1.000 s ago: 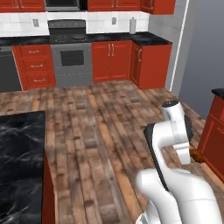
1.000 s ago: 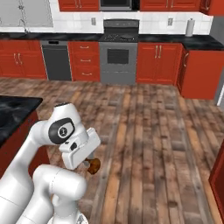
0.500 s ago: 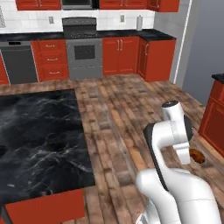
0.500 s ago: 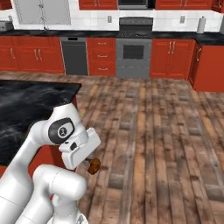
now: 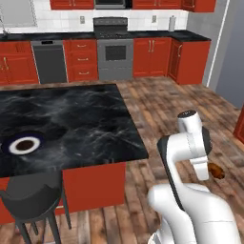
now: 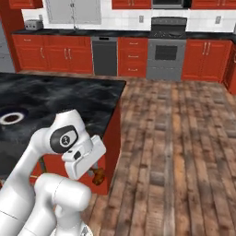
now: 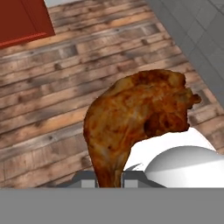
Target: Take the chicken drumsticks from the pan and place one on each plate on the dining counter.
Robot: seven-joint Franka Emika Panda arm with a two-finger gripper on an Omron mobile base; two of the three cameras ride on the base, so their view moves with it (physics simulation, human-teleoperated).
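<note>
We count one golden-brown roasted chicken drumstick (image 7: 140, 113), one small round plate with a navy rim, white ring and dark centre (image 5: 25, 145), and one large black marble dining counter on a red base (image 5: 86, 124). Also one dark grey chair (image 5: 34, 200), one steel oven range (image 5: 114, 50) and one dark dishwasher (image 5: 50, 62).
</note>
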